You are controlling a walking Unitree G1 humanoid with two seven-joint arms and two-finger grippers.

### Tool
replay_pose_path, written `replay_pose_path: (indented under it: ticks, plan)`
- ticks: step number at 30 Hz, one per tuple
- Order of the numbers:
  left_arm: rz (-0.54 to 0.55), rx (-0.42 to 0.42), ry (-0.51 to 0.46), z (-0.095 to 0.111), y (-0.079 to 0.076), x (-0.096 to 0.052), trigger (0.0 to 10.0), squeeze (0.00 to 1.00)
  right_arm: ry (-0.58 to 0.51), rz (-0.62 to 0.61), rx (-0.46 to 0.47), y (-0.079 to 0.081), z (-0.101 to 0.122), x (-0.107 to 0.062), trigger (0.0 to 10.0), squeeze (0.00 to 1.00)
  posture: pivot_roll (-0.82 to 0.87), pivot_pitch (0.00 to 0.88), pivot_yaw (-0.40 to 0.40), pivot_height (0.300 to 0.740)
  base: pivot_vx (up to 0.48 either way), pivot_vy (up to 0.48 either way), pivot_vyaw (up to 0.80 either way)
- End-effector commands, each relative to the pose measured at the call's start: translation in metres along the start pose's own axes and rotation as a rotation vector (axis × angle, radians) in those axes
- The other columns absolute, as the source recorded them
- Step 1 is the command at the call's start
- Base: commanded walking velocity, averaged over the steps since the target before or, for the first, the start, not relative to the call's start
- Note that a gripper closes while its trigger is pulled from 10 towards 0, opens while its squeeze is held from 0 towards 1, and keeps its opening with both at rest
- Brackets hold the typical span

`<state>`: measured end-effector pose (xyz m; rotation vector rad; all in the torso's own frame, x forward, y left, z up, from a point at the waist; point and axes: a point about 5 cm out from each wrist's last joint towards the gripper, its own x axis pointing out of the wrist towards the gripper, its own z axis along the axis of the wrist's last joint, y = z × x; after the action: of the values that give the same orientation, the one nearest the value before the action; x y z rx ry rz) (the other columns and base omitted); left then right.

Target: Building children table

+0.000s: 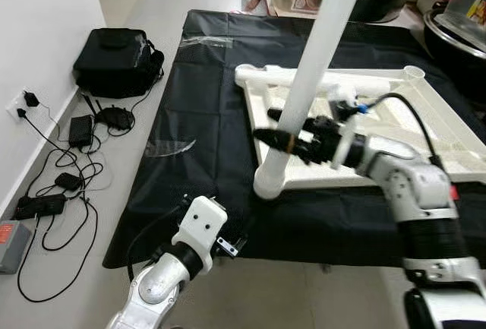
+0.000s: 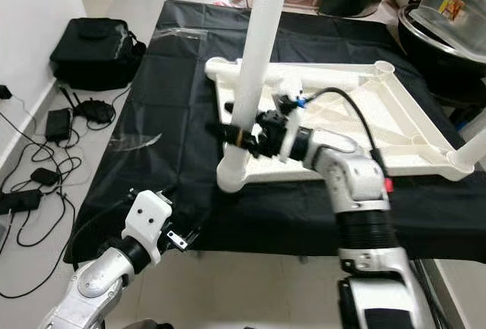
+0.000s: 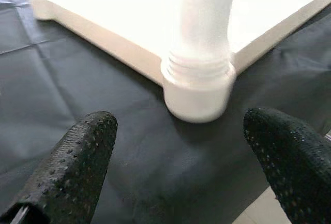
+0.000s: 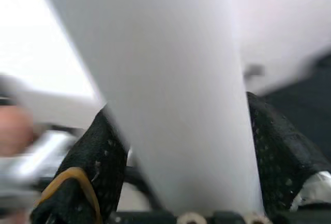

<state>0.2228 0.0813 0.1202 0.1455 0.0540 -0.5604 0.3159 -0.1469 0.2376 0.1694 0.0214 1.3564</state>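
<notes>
Right claw (image 1: 282, 140) pinches the leg (image 1: 304, 78) mid-frame: light, stiff, slick plastic, best gripped low; left claw (image 3: 181, 167) spread.

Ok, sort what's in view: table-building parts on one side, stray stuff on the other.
For the job:
white table top, upside down on the black sheet
white leg standing in its corner socket
right gripper, clamped on that leg
left gripper, open

Lying about:
black bag
chargers and cables

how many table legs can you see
3: one upright leg in the near-left corner socket, held by the right hand; one lying leg along the tabletop's far edge; one leg stub at right. Others may be hidden.
</notes>
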Motion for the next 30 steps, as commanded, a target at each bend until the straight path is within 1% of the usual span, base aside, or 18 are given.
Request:
replay_pose_path:
  ticks: [1, 3, 7, 8, 13, 14, 17, 18, 19, 20, 22, 24, 25, 26, 27, 28, 29, 30]
  plan:
    - [-0.007, -0.008, 0.017, -0.005, -0.002, -0.001, 10.0, 0.0, -0.009, 0.099, 0.012, 0.007, 0.002, 0.008, 10.0, 0.0, 0.15, 0.094, -0.094, 0.74, 0.0, 0.0, 0.0]
    - [-0.008, -0.009, 0.019, -0.005, -0.002, -0.001, 10.0, 0.0, 0.002, 0.108, -0.014, 0.004, 0.002, 0.012, 10.0, 0.0, 0.15, 0.091, -0.09, 0.74, 0.0, 0.0, 0.0]
    - [-0.009, -0.008, 0.019, -0.005, -0.003, -0.002, 10.0, 0.0, 0.027, 0.153, -0.025, 0.002, 0.001, 0.012, 10.0, 0.0, 0.16, 0.086, -0.093, 0.74, 0.0, 0.0, 0.0]
    - [-0.01, -0.009, 0.019, -0.005, -0.003, -0.002, 10.0, 0.0, 0.049, 0.113, -0.035, -0.003, -0.003, 0.015, 0.0, 0.0, 0.16, 0.082, -0.098, 0.74, 0.0, 0.0, 0.0]
    - [-0.008, -0.011, 0.021, -0.006, -0.004, -0.002, 10.0, 0.0, 0.04, 0.003, -0.072, -0.014, -0.005, 0.019, 0.0, 0.0, 0.16, 0.08, -0.096, 0.74, 0.0, 0.0, 0.0]
    - [-0.008, -0.012, 0.021, -0.006, -0.004, -0.002, 10.0, 0.0, 0.036, -0.041, -0.077, -0.017, -0.004, 0.017, 0.0, 0.0, 0.16, 0.078, -0.096, 0.74, 0.0, 0.0, 0.0]
    - [-0.009, -0.013, 0.021, -0.006, -0.004, -0.002, 10.0, 0.0, 0.032, -0.079, -0.083, -0.019, -0.003, 0.016, 0.0, 0.0, 0.16, 0.078, -0.096, 0.74, 0.0, 0.0, 0.0]
    - [-0.011, -0.014, 0.02, -0.006, -0.004, -0.002, 10.0, 0.0, 0.007, -0.263, -0.113, -0.032, 0.002, 0.013, 0.0, 0.0, 0.15, 0.074, -0.095, 0.74, 0.0, 0.0, 0.0]
    - [-0.011, -0.014, 0.02, -0.006, -0.004, -0.002, 10.0, 0.0, 0.007, -0.263, -0.113, -0.032, 0.002, 0.013, 0.0, 0.0, 0.15, 0.074, -0.095, 0.74, 0.0, 0.0, 0.0]
    - [-0.012, -0.013, 0.02, -0.006, -0.004, -0.003, 10.0, 0.0, -0.002, -0.411, -0.126, -0.041, 0.003, 0.011, 0.0, 0.0, 0.15, 0.073, -0.093, 0.74, 0.0, 0.0, 0.0]
    - [-0.014, -0.013, 0.021, -0.006, -0.004, -0.003, 10.0, 0.0, -0.013, -0.641, -0.136, -0.055, 0.003, 0.008, 0.0, 0.0, 0.15, 0.071, -0.091, 0.74, 0.0, 0.0, 0.0]
    - [-0.014, -0.013, 0.021, -0.006, -0.004, -0.003, 10.0, 0.0, -0.013, -0.641, -0.136, -0.055, 0.003, 0.008, 0.0, 0.0, 0.15, 0.071, -0.091, 0.74, 0.0, 0.0, 0.0]
    - [-0.015, -0.013, 0.021, -0.006, -0.004, -0.003, 10.0, 0.0, -0.016, -0.724, -0.137, -0.059, 0.003, 0.006, 0.0, 0.0, 0.15, 0.071, -0.091, 0.74, 0.0, 0.0, 0.0]
    - [-0.016, -0.012, 0.021, -0.006, -0.004, -0.002, 10.0, 0.0, -0.03, -0.934, -0.113, -0.067, 0.0, -0.001, 0.0, 0.0, 0.15, 0.075, -0.09, 0.74, 0.0, 0.0, 0.0]
    - [-0.017, -0.011, 0.02, -0.006, -0.004, -0.002, 10.0, 0.0, -0.039, -1.203, -0.069, -0.073, -0.005, -0.015, 0.0, 0.0, 0.15, 0.077, -0.091, 0.74, 0.0, 0.0, 0.0]
    - [-0.017, -0.011, 0.02, -0.006, -0.004, -0.002, 10.0, 0.0, -0.039, -1.203, -0.069, -0.073, -0.005, -0.015, 0.0, 0.0, 0.15, 0.077, -0.091, 0.74, 0.0, 0.0, 0.0]
    - [-0.018, -0.009, 0.02, -0.006, -0.004, -0.002, 10.0, 0.0, -0.042, -1.424, -0.035, -0.073, -0.01, -0.029, 0.0, 0.0, 0.15, 0.077, -0.09, 0.74, 0.0, 0.0, 0.0]
    - [-0.018, -0.008, 0.02, -0.006, -0.003, -0.002, 10.0, 0.0, -0.042, -1.565, -0.013, -0.072, -0.014, -0.038, 0.0, 0.0, 0.15, 0.077, -0.09, 0.74, 0.0, 0.0, 0.0]
